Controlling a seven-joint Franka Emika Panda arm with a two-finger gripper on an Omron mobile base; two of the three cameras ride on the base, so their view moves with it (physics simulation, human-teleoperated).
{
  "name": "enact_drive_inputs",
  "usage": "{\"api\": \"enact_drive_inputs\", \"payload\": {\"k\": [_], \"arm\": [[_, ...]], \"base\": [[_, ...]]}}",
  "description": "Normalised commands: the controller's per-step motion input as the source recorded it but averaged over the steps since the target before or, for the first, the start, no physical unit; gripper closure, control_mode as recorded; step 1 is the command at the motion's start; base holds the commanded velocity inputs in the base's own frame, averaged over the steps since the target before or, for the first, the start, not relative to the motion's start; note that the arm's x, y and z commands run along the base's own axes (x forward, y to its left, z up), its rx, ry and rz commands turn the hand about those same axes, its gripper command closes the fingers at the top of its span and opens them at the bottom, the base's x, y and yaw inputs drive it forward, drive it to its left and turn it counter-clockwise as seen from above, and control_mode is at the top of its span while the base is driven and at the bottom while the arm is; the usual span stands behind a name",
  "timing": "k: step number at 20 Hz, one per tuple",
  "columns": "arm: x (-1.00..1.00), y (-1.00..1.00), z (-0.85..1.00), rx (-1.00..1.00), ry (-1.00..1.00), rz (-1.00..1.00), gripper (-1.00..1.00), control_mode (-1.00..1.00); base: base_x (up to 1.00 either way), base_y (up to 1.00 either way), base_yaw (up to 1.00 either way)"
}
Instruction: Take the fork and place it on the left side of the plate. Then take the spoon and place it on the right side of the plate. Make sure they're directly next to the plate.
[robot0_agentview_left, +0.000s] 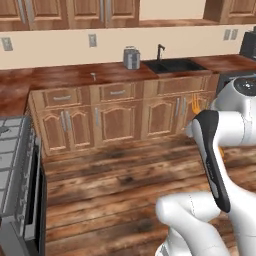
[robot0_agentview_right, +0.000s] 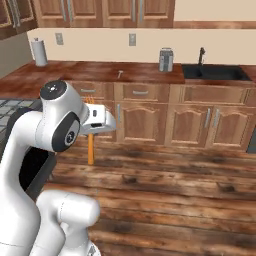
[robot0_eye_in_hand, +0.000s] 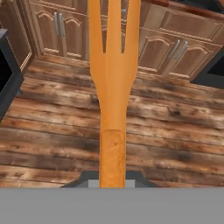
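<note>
My gripper is shut on the fork, a slim orange one. In the hand view its tines point up and away from me over the wooden floor. From the right base the gripper is held in the air in front of the lower cabinets, with the fork's handle hanging below the hand and its tines poking out above. In the left base view the orange tines stick up behind my forearm. The plate and the spoon are out of view.
A counter runs along the far wall with a toaster, a black sink and a small grey thing, too small to identify. A stove stands at the left. Open wooden floor lies ahead.
</note>
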Motion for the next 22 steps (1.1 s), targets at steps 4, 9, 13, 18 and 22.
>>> {"api": "enact_drive_inputs", "payload": {"k": [4,9,13,18,22], "arm": [[0.00,0.00,0.00,0.00,0.00,0.00,1.00,1.00],[0.00,0.00,0.00,0.00,0.00,0.00,1.00,1.00],[0.00,0.00,0.00,0.00,0.00,0.00,1.00,1.00],[0.00,0.00,0.00,0.00,0.00,0.00,1.00,1.00],[0.00,0.00,0.00,0.00,0.00,0.00,1.00,1.00]], "base": [[-1.00,-0.10,-0.09],[-1.00,-0.08,-0.07],[-1.00,-0.22,-0.06],[-1.00,-0.38,-0.07],[-1.00,-0.47,-0.10]]}}
